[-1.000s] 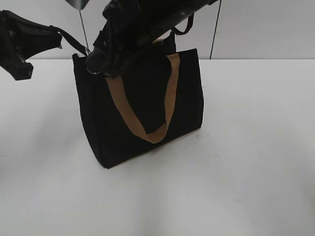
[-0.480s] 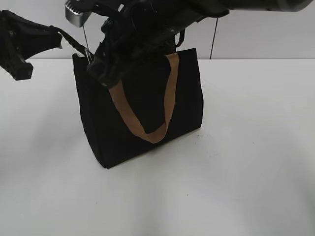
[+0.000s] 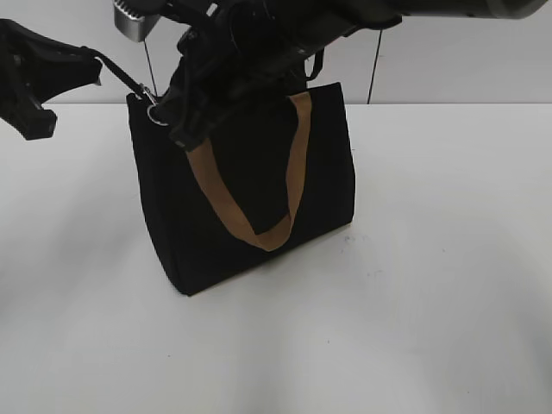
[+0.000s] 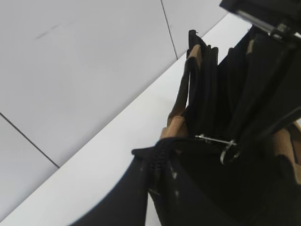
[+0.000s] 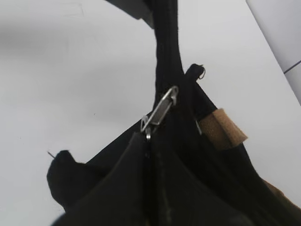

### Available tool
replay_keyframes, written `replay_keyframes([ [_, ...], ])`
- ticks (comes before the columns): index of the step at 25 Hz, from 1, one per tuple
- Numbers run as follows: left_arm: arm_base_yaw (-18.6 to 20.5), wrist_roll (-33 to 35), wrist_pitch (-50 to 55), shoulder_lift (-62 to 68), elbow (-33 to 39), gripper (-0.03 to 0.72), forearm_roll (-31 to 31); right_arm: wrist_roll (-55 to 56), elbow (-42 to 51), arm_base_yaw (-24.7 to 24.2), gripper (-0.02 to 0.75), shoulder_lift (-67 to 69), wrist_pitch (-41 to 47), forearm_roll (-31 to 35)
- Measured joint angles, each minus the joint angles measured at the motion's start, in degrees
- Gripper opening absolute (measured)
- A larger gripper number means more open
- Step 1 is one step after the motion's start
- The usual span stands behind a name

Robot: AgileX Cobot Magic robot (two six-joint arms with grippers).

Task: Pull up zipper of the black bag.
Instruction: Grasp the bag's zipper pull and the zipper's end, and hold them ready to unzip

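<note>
White table (image 3: 448,302), pale wall (image 3: 448,52), black bag (image 3: 250,190)

Bag (image 3: 259,207) top rim hidden behind the right arm (image 3: 259,52) in the exterior view — zipper track there out of sight, only a small metal ring (image 3: 156,115) showing at the left corner. Left gripper (image 3: 39,73) cut off by the frame's left edge. Fingertips of both grippers dark against black fabric in the wrist views — grip impossible to tell. Bag bottom cropped in both wrist views. Slider (image 5: 160,113) slightly blurred.
</note>
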Motion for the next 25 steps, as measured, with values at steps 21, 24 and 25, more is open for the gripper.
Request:
replay_keyframes([
  [21,0.0,-24.6,0.89,0.0,0.0,0.033,24.93,14.73,0.0,-2.32,-0.001,-2.36,4.55,0.75],
  [24,0.0,-31.71,1.76,0.0,0.0,0.033,31.81,15.99,0.0,-2.32,-0.001,-2.36,4.76,1.34],
  [25,0.0,-33.72,1.97,0.13,0.0,0.033,34.38,16.07,0.0,-2.32,-0.001,-2.36,4.84,1.88],
])
